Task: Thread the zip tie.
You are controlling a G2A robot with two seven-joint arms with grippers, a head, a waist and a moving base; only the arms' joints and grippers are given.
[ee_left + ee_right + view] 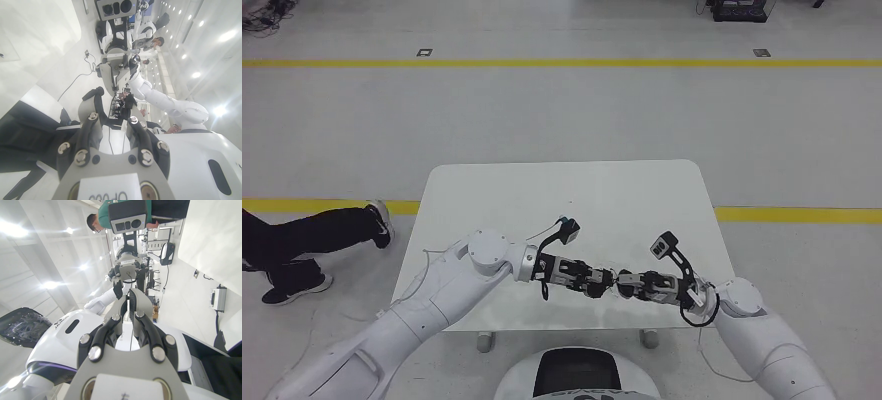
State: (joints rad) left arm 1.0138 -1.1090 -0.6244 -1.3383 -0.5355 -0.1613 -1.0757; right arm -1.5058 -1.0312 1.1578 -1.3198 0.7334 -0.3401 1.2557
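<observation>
Robotics lab, yellow floor lines [542, 63], other white robots [146, 30]

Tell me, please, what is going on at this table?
Over the near edge of the white table, the right tool and the left tool face each other tip to tip. The right one is shut on a thin black strip, apparently the zip tie. The left one has its fingers apart, gripping nothing that I can make out. Whether the tie is threaded cannot be told.
</observation>
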